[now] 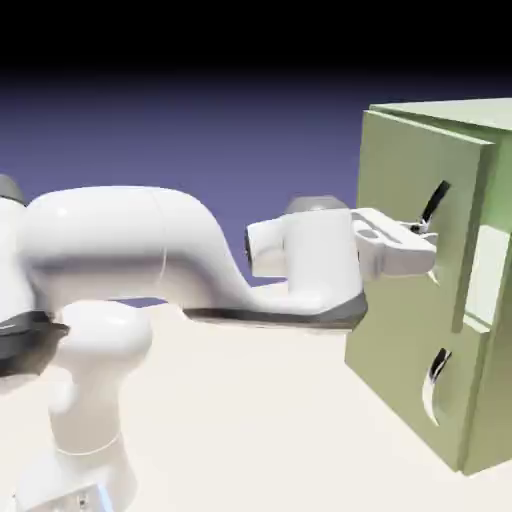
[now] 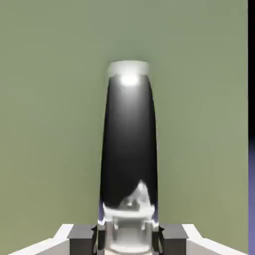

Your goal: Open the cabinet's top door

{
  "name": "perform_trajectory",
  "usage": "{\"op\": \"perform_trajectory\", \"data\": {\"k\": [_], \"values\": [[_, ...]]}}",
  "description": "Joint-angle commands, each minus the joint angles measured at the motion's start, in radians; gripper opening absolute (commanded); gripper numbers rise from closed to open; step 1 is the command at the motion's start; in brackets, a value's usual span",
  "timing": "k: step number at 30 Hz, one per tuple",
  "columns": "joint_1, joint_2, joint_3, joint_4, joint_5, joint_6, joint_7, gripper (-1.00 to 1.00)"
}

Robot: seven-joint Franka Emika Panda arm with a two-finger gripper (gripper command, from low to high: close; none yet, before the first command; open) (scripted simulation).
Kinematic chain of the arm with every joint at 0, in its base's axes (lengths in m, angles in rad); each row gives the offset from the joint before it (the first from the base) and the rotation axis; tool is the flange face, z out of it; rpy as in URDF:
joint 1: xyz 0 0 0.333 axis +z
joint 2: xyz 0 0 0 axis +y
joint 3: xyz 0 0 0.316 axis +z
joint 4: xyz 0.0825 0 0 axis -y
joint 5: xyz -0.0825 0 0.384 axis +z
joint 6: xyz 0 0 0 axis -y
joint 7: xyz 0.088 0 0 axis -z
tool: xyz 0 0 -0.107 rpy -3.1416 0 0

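The pale olive-green cabinet [image 1: 492, 420] stands at the right of the exterior view. Its top door [image 1: 400, 170] is the upper green panel, and its handle-side edge stands slightly out from the cabinet body. My gripper [image 1: 428, 232] reaches level from the left and is shut on the top door's curved dark-and-silver handle [image 1: 437, 198], near its middle. In the hand view that handle [image 2: 129, 139] rises large and dark between my grey fingertips [image 2: 82, 235], with the gripper [image 2: 129, 236] clamped around its middle. The green door [image 2: 50, 99] fills the background.
Below the top door sits the lower door [image 1: 390, 370] with its own curved handle [image 1: 436, 372], just under my hand. The arm's forearm [image 1: 270, 310] stretches across the pale tabletop [image 1: 260, 420] toward the cabinet. Blue-violet backdrop lies behind.
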Motion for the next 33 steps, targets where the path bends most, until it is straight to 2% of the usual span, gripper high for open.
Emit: {"op": "perform_trajectory", "data": {"k": [1,9,19,27,33], "values": [[-0.036,0.004,0.033,-0.030,0.025,-0.025,-0.002,-1.00],[-0.302,0.020,0.320,-0.227,0.244,-0.178,0.003,-1.00],[-0.554,-0.003,0.682,-0.372,0.543,-0.284,0.005,-1.00],[-0.737,-0.036,0.972,-0.429,0.790,-0.297,0.005,-1.00],[-0.904,-0.073,1.190,-0.445,0.958,-0.240,0.008,-1.00]]}}
